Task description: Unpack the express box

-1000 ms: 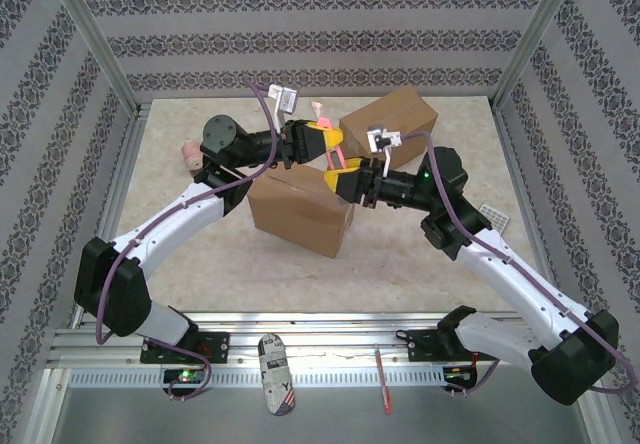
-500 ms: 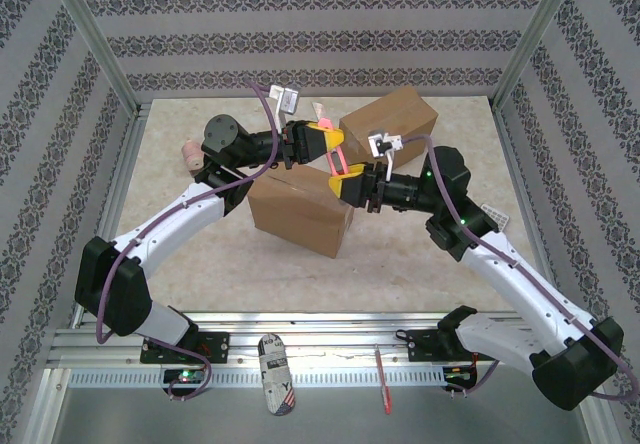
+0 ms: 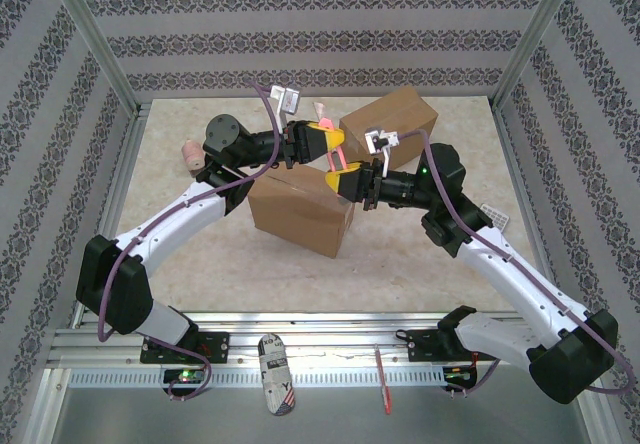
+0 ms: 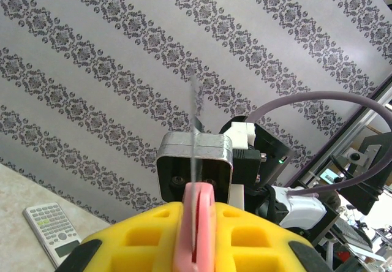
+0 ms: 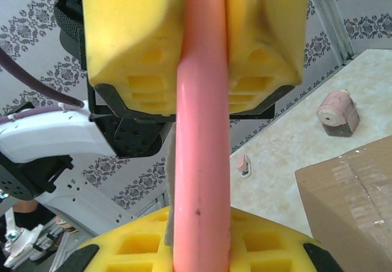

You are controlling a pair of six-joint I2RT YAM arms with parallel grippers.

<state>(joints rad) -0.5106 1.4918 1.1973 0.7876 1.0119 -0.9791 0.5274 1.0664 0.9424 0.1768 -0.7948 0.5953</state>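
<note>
Left claw (image 3: 325, 144) is clamped tight on the pink cutter (image 3: 338, 156), just above the middle of the overhead frame. On its wrist camera I see the pink handle pinched between the yellow fingers (image 4: 138, 244) at the bottom edge. A thin grey blade (image 4: 194, 131) stands edge-on, straight up toward the patterned wall.

Right claw (image 3: 347, 180) meets it from the lower right. On its wrist camera the same pink handle runs down the centre of the frame. It sits squeezed between that claw's own yellow fingers at the bottom, with the left claw's fingers gripping it at the top. So both claws have hold of the one cutter, nose to nose.

Just below them, at the centre of the overhead frame, lies the express box (image 3: 300, 209) on the bench (image 3: 400, 254), closed, with tape along its seam. The cutter does not touch it.

A second box (image 3: 390, 119) sits at an angle behind, upper right of centre. Further out, there's a small pink object (image 3: 190, 152) at the left of the bench and a calculator (image 3: 493, 215) at the right, beside the right arm. Down at the bottom rail are a small printed object (image 3: 275, 374) and a red pen (image 3: 382, 379).
</note>
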